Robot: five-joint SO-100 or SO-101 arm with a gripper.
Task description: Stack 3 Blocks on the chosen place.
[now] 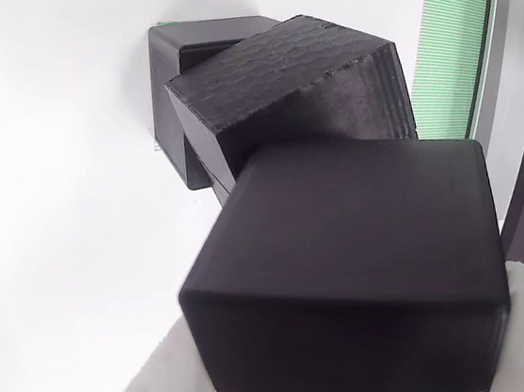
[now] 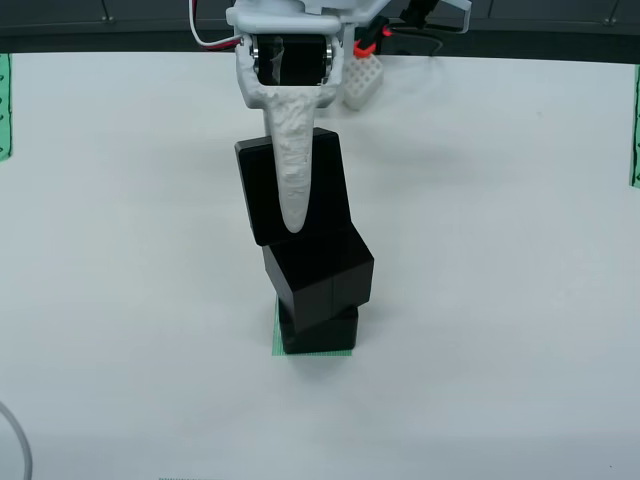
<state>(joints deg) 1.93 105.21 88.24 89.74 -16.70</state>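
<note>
Seen from the front: white hand reaching down from the far edge of the white desk, clenched on the top block, 1 rough white finger running down its near face. Top block tilted, right side higher, lower right part touching the middle block. Middle block twisted out of line, 1 corner turned toward the near side, sitting crooked on the bottom block. Bottom block resting on the green-striped patch, a thin green strip showing at its left and near edges, roughly centre of the desk and toward the near side. More green striping at the far left edge and far right edge of the desk. Seen from the view that rides on the hand: held block large and close, pale finger against its lower left and another pale fingertip at lower right; beyond it the middle block with its rough-textured face up and rotated; farther still the bottom block, a sliver of green at its far corner. Green-striped band along the upper right.
</note>
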